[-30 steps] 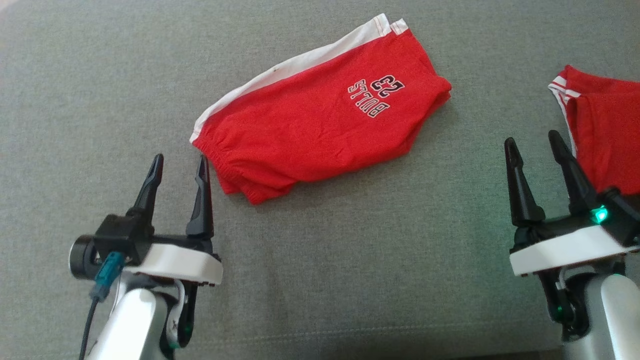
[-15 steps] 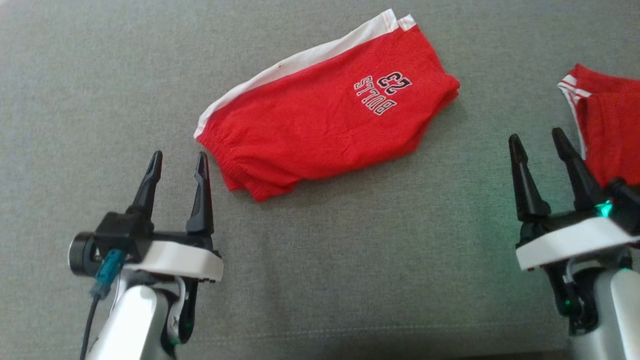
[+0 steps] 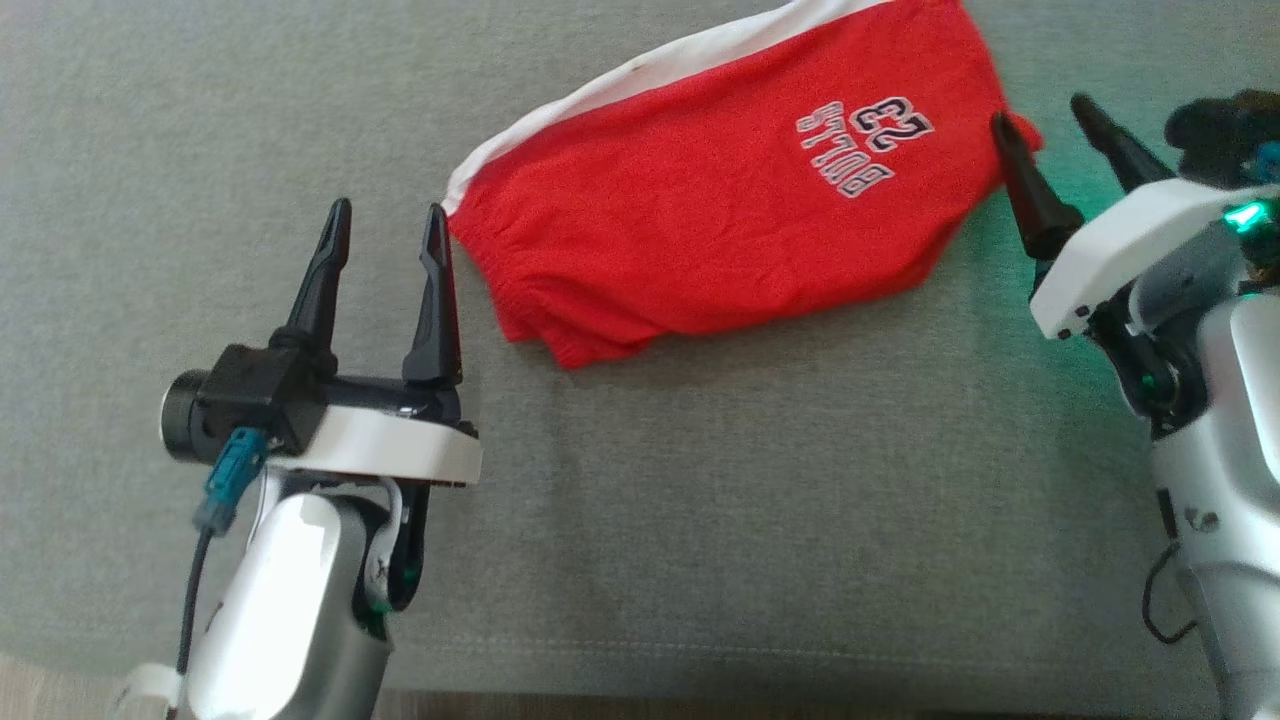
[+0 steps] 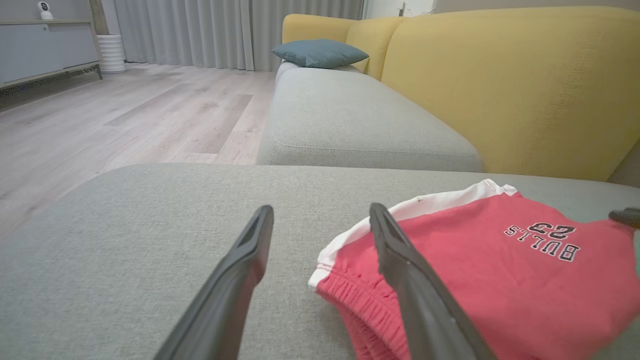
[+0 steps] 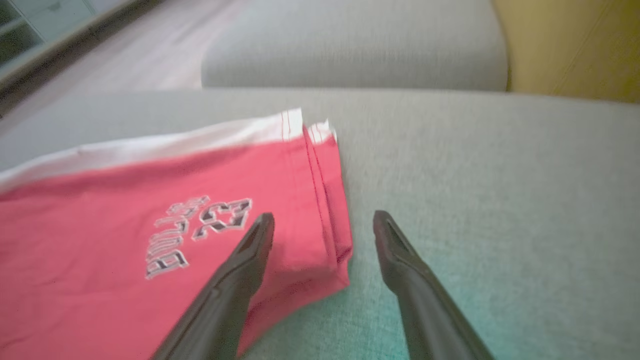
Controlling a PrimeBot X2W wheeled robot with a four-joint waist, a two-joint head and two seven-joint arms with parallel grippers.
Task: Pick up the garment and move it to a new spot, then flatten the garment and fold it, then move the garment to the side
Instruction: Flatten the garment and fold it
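Note:
The garment [image 3: 720, 210] is a pair of red shorts with a white side stripe and a "BULLS 23" print. It lies folded on the grey cushion. My left gripper [image 3: 385, 212] is open just left of the elastic waistband corner; in the left wrist view the garment [image 4: 475, 260] lies partly behind my gripper's [image 4: 321, 209] right finger. My right gripper [image 3: 1040, 112] is open at the garment's right end, tilted toward it. In the right wrist view the gripper [image 5: 324, 216] straddles the hem edge of the garment [image 5: 125, 210], with nothing gripped.
The grey sofa cushion [image 3: 700, 500] stretches around the garment, its front edge near the bottom of the head view. A yellow backrest [image 4: 500, 75], a blue pillow [image 4: 320, 52] and the wood floor [image 4: 125, 115] lie beyond.
The head camera has shifted, and a second red garment at the right has left the picture. My right gripper has moved down to the garment's right end. My left gripper keeps its place by the waistband.

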